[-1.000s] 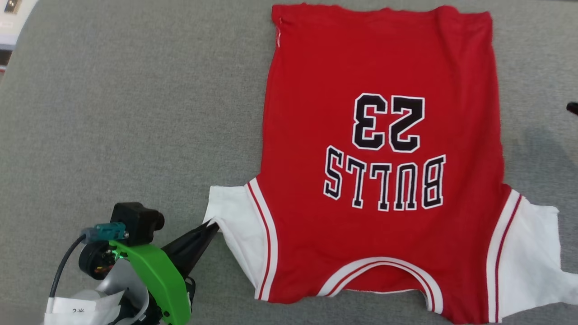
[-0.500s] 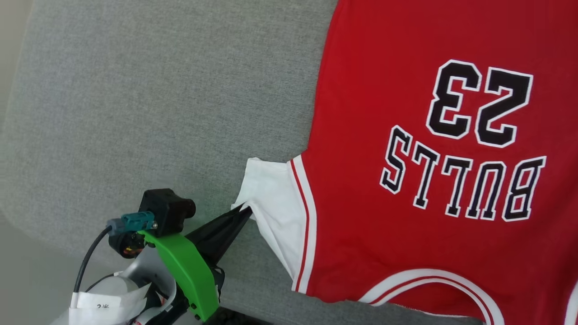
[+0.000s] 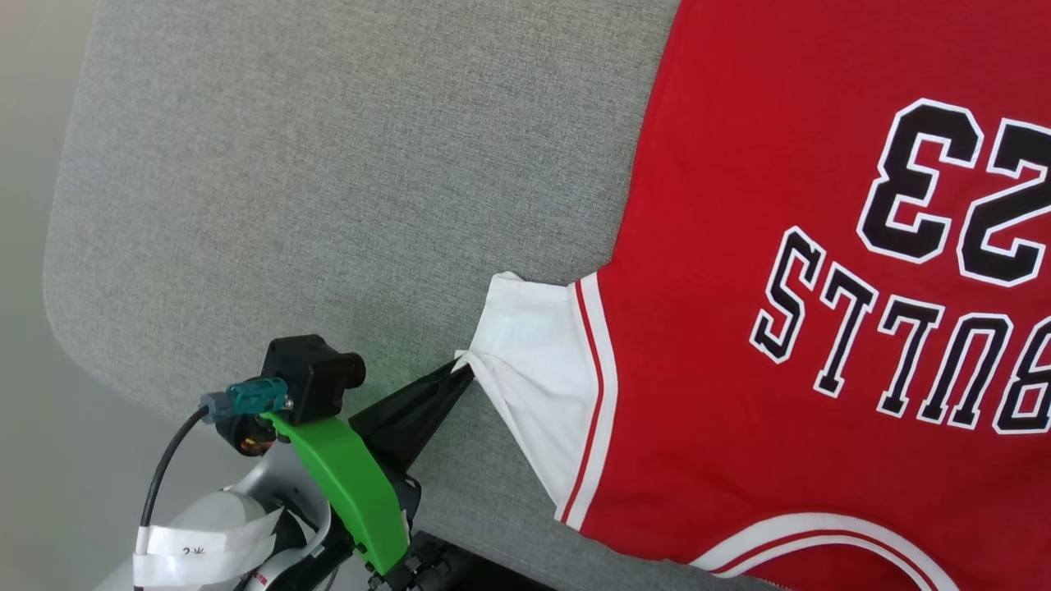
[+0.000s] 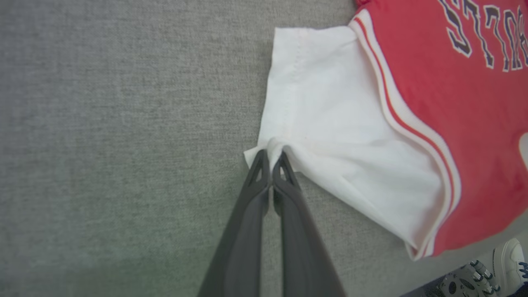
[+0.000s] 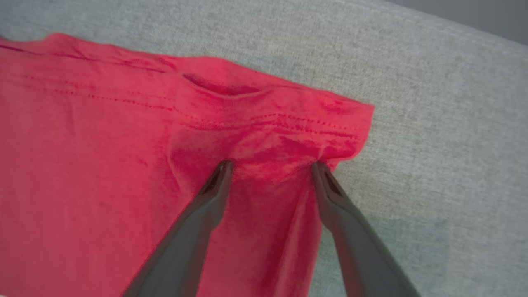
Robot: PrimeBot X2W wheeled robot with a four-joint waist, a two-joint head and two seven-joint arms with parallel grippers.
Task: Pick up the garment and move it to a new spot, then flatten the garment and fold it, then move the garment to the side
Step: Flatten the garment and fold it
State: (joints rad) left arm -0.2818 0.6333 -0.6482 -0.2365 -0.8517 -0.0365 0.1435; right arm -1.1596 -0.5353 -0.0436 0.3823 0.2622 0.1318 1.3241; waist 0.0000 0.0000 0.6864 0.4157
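Gray woven cloth covers the broad surface (image 3: 328, 205) on which the garment (image 3: 780, 369) lies flat, off to the right in the head view and running past the frame's right edge. It is a red shirt with a white sleeve (image 3: 534, 361) edged in red-and-white stripes, and black letters and numerals outlined in white read upside down from the head. The rounded corner of the surface shows at the left, with pale floor (image 3: 33, 328) beyond it.

The left gripper (image 3: 460, 371) reaches up from the lower left and is clenched on the outer edge of the white sleeve. In the left wrist view its fingers (image 4: 258, 181) are pressed together, with a small fold of the garment (image 4: 330, 136) pinched at their tips, and creases fan out from that point. A pale shoe (image 4: 509, 255) sits at that view's lower right corner.

The right gripper (image 5: 272, 165) is spread wide. Both tips rest on the garment (image 5: 103, 165) near a corner of its stitched hem (image 5: 288, 119), and the cloth is rumpled between them, not pinched.
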